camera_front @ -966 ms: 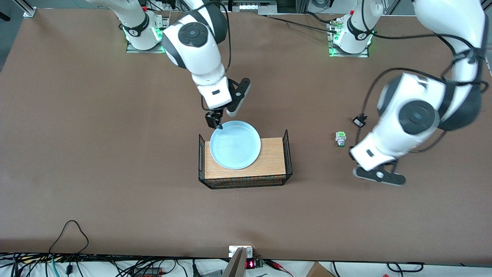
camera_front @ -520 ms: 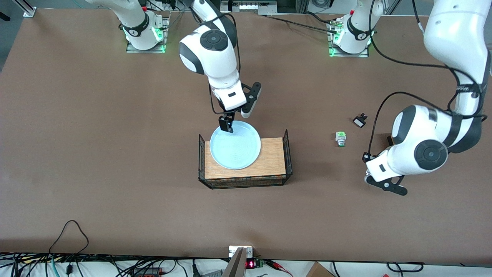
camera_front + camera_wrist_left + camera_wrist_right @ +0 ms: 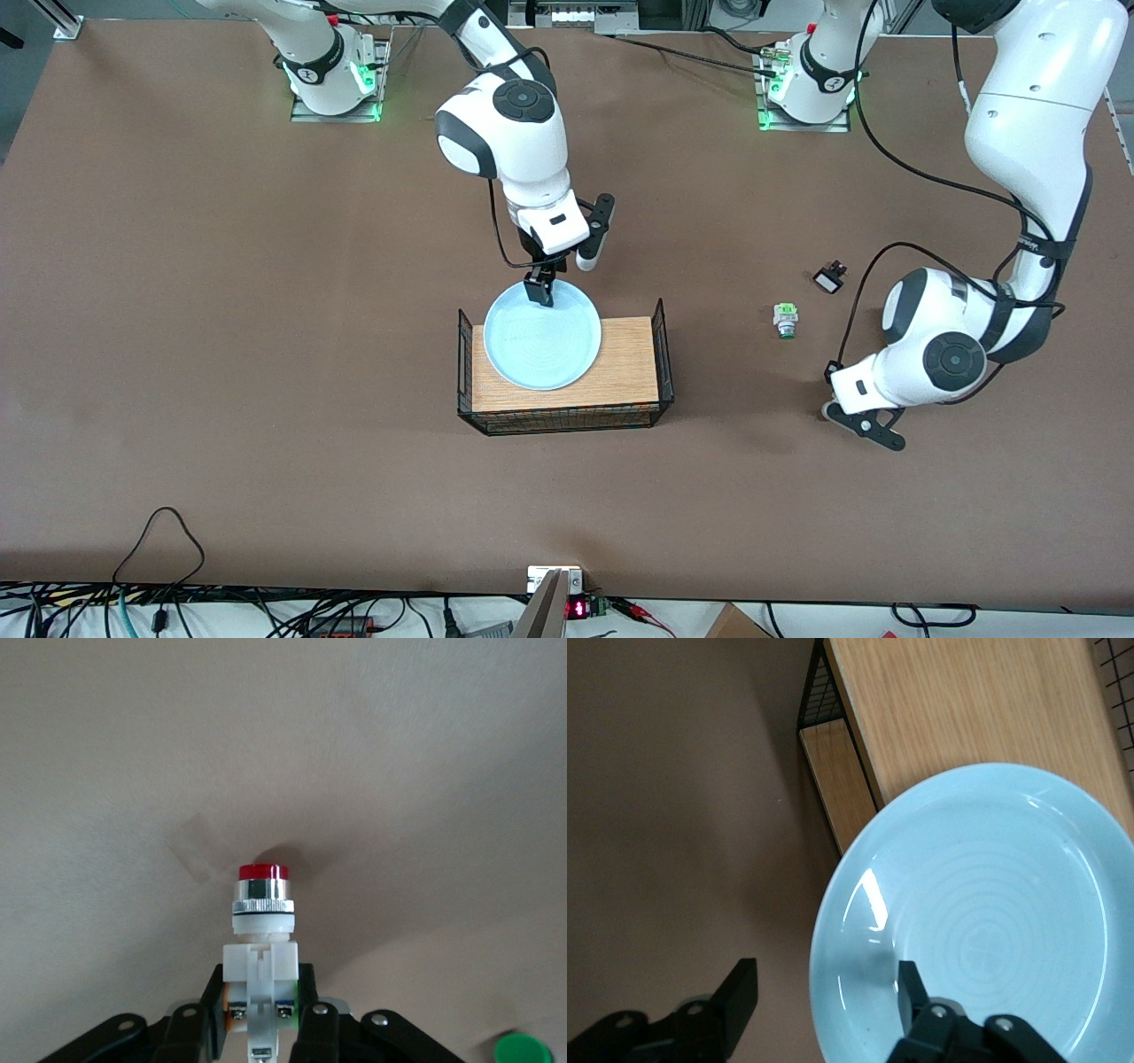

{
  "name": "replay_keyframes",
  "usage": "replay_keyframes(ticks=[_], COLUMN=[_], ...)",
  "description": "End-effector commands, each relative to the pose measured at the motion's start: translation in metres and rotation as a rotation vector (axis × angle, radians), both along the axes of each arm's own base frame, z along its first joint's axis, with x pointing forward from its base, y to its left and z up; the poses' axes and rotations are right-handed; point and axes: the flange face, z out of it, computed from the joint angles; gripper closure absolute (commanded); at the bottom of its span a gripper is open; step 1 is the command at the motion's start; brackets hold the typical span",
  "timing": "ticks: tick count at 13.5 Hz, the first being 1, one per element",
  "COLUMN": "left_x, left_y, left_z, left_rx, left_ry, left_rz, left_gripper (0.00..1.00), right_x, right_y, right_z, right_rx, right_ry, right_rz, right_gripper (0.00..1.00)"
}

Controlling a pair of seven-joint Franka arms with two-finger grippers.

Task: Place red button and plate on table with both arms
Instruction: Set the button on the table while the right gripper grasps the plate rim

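Note:
The light blue plate (image 3: 542, 341) lies on the wooden tray (image 3: 625, 368). My right gripper (image 3: 538, 291) is open at the plate's rim, on the side farthest from the front camera. In the right wrist view the gripper (image 3: 824, 992) straddles the rim of the plate (image 3: 983, 904), one finger inside it and one outside. My left gripper (image 3: 261, 1014) is shut on the white body of the red button (image 3: 262, 904), whose red cap points away from the fingers, low over bare table (image 3: 266, 310). In the front view that hand (image 3: 858, 387) hides the button.
A green-capped button (image 3: 785, 319) and a black-and-white switch (image 3: 828, 279) lie on the table near the left hand, farther from the front camera than it. The green cap also shows in the left wrist view (image 3: 516, 1051). The tray has black wire sides (image 3: 662, 341).
My right gripper has moved along the plate's rim toward the left arm's end of the table. My left arm has swung and lowered its hand closer to the table.

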Motion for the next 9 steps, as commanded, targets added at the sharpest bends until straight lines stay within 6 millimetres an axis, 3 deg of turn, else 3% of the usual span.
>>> replay_keyframes(ticks=[1,2,4,6,7,9], left_x=[-0.009,-0.008,-0.007,-0.005,-0.007,-0.005], left_y=[0.006,0.006,0.003,-0.003,-0.017,-0.031], left_z=[0.006,0.008,0.022,0.040,0.056,0.100], left_rx=[0.010,0.010,0.024,0.040,0.031,0.053], left_ry=[-0.004,-0.005,0.019,0.029,0.034,0.052], left_rz=[-0.019,-0.020,-0.018,-0.018,-0.022,0.003], left_gripper=[0.30,0.00,0.00,0.00,0.00,0.00], right_x=[-0.001,-0.001,-0.001,-0.002,-0.005,-0.011], right_y=[0.004,0.003,0.003,0.005,0.007,0.012], right_z=[0.006,0.005,0.006,0.006,0.007,0.008], right_rx=[-0.005,-0.005,0.000,0.000,0.000,-0.011], right_ry=[-0.021,-0.020,-0.021,-0.021,-0.024,-0.018], right_rz=[-0.006,-0.011,-0.023,-0.020,-0.014,-0.007], right_gripper=[0.46,0.53,0.65,0.83,0.97,1.00])
